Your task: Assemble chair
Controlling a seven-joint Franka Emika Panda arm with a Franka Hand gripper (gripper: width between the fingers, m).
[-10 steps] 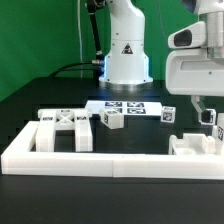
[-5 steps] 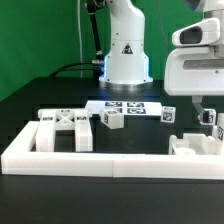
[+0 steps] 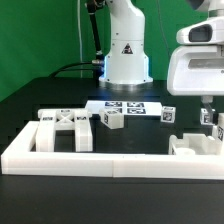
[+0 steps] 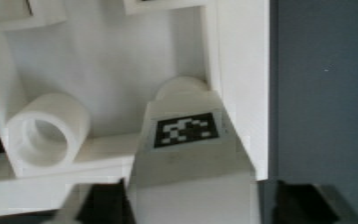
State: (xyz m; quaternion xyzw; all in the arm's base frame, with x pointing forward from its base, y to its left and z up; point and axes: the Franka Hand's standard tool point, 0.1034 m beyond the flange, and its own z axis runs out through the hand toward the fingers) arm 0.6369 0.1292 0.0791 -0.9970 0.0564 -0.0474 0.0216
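The claw (image 3: 207,103) hangs over the desk (image 3: 40,92) at the exterior view's right, and there is only 1 arm, so no question of which is nearer. In the wrist view the 2 dark fingers (image 4: 91,206) stand on either side of a tagged chair part (image 4: 190,130), which runs up between them. I judge the claw is still closing on this part.

The long axis of the part goes straight away from the wrist camera and gets narrow with the distance, so it points down to the desk, in line with the claw and not across it. In the exterior view the same part (image 3: 210,118) shows just under the fingers, above a white block (image 3: 193,146) that sits against the white fence (image 3: 90,160).

Beside the part the wrist view shows a round white piece (image 4: 43,135) with a hole, near but apart from it. I cannot tell if this is a nut or a socket.

The bigger chair pieces (image 3: 65,128) lie well apart, toward the exterior view's left, nearer the camera than the marker board (image 3: 125,105). The assembly seems to be at an early stage, as these pieces are not joined with the tagged part. The coming move probably depends on keeping the part upright
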